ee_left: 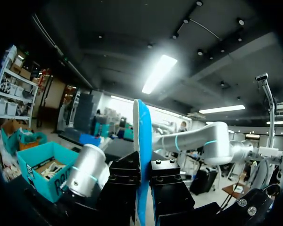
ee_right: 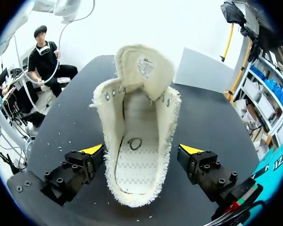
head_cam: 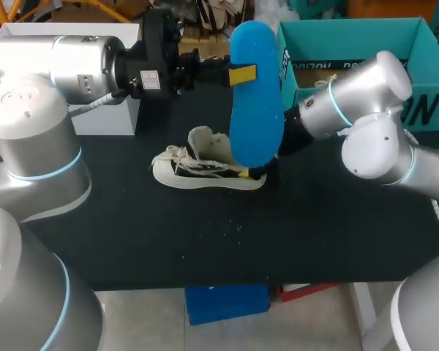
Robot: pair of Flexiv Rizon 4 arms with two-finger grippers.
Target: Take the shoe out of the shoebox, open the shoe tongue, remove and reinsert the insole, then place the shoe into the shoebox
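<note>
While our left gripper [head_cam: 235, 74] is closed on the blue insole [head_cam: 254, 102], pinching it flat between both fingers near its upper end, the insole stands upright in the air above the table. In the left wrist view it appears edge-on, a thin blue strip rising straight out from between the fingers.

Our right gripper [ee_right: 141, 150] is wide open and low on the black table [head_cam: 314, 234]. Its yellow-tipped fingers [ee_right: 92, 149] stand either side of the heel of the white canvas shoe [ee_right: 132, 113], just beside it, and we see no clear grip.

The shoe lies flat on its sole, with its long axis running away from the right gripper. Its toe points toward our left arm's side, and the tongue [ee_right: 144, 66] is folded up and forward, leaving the mouth open and empty.

The insole's lower, seemingly broader end hangs just over the heel end of the shoe. Its long axis is vertical and the shoe's is horizontal, so we judge it must tip toward the toe to slide in.

The teal shoebox [head_cam: 351, 23] sits behind our right arm.
</note>
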